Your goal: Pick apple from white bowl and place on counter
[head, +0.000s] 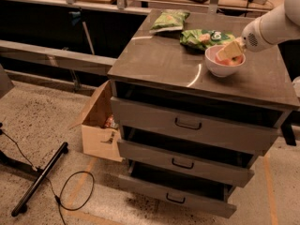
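The white bowl (224, 66) stands on the grey-brown counter (164, 57), toward its right front. The red and yellowish apple (230, 60) lies inside the bowl, only partly visible. My gripper (228, 51), at the end of the white arm coming in from the upper right, reaches down into the bowl, right on top of the apple and covering part of it. The apple sits low in the bowl, not lifted.
Two green snack bags (169, 20) (202, 37) lie at the back of the counter, one close behind the bowl. Three drawers (187, 124) below stand partly pulled out. An open cardboard box (98, 130) sits left of the cabinet. A black stand leg (40, 179) and cable (75, 191) lie on the floor.
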`<action>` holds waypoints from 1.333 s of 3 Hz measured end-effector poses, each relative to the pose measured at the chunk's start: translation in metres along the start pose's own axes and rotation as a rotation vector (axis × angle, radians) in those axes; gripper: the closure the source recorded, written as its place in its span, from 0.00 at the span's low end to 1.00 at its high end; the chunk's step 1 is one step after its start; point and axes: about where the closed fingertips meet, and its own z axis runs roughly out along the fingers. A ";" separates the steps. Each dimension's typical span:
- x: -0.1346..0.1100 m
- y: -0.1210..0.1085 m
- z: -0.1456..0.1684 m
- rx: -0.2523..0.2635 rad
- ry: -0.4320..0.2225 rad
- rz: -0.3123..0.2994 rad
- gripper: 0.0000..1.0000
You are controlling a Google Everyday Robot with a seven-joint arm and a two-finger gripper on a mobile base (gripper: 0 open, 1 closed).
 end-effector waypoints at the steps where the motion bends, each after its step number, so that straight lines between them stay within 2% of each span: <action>1: 0.004 0.001 0.002 -0.002 0.010 0.003 0.48; 2: 0.008 0.002 0.003 -0.004 0.018 0.002 0.55; 3: 0.013 0.004 0.004 -0.008 0.032 -0.002 0.54; 4: 0.015 0.006 0.005 -0.012 0.042 -0.008 0.44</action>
